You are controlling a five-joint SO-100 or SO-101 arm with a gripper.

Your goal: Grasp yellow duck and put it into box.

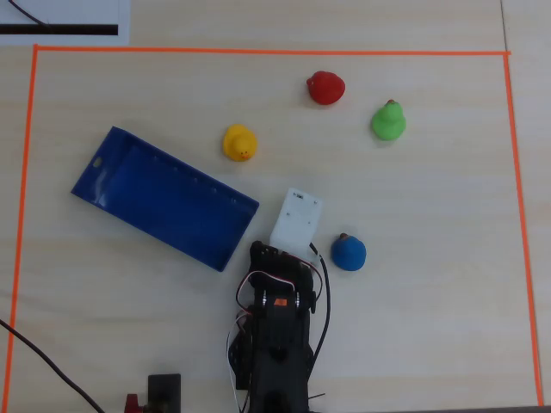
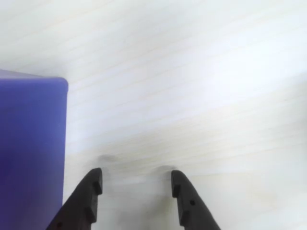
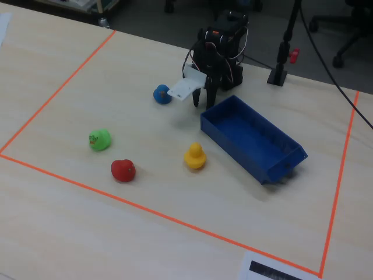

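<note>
The yellow duck [image 1: 240, 143] stands on the table beyond the box's far long side; it also shows in the fixed view [image 3: 194, 156]. The box [image 1: 155, 194] is a dark-blue shallow tray, empty in the fixed view [image 3: 250, 140]. In the wrist view its corner [image 2: 29, 143] fills the left side. My gripper [image 2: 136, 179] is open and empty, just above bare table beside the box's near corner. In the fixed view it [image 3: 204, 100] hangs by the box's end. In the overhead view a white block [image 1: 297, 218] on the arm hides the fingers. The duck is not in the wrist view.
A red toy [image 1: 325, 87], a green toy [image 1: 388, 120] and a blue toy [image 1: 349, 252] lie right of the duck and arm. Orange tape [image 1: 258, 52] frames the work area. A black stand [image 3: 281, 64] and cables sit beside the arm.
</note>
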